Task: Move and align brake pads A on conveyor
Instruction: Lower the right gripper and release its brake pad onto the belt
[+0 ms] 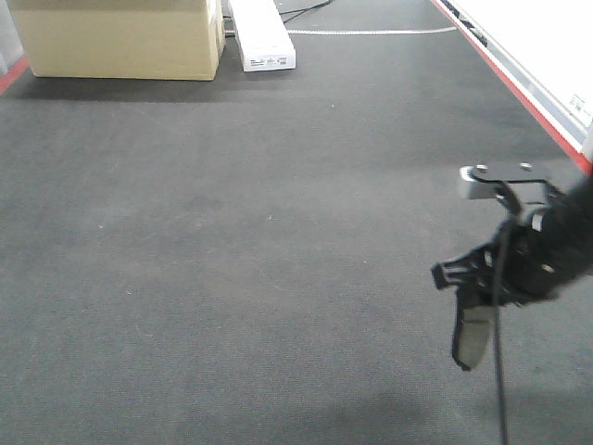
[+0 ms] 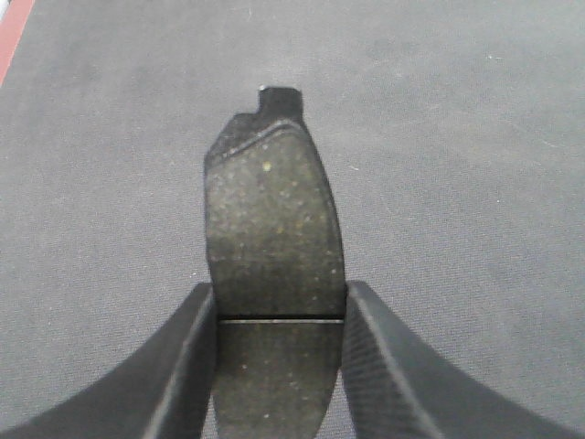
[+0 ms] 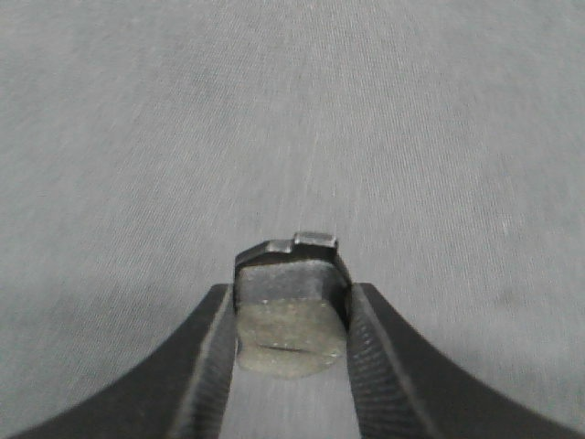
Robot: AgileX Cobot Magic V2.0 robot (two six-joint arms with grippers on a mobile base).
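From the front view, the conveyor (image 1: 232, 232) ran away toward a cardboard box (image 1: 120, 37) and a white box (image 1: 262, 35) at its far end. Only the right arm (image 1: 547, 246) showed, low at the right edge. Its jaws were clamped on a brake pad (image 1: 474, 336) that hung below them with its long axis close to upright and its lower end pointing at the belt. Whether that end touched the belt could not be told. The left arm was out of this view.

In the left wrist view, the left jaws were closed on a second brake pad (image 2: 272, 238), pinching its long edges about at the middle groove. Its long axis ran straight out along the jaws' reach, the notched end farthest away, with the broad face toward the camera. Belt lay beyond it, a red edge stripe (image 2: 14, 37) at the far left.

In the right wrist view, the right jaws held their pad by its sides, and it looked short because it was seen nearly end-on.

In my judgement the right pad would have to be tipped flat before release, while the left pad looked nearer to a lay-down pose.
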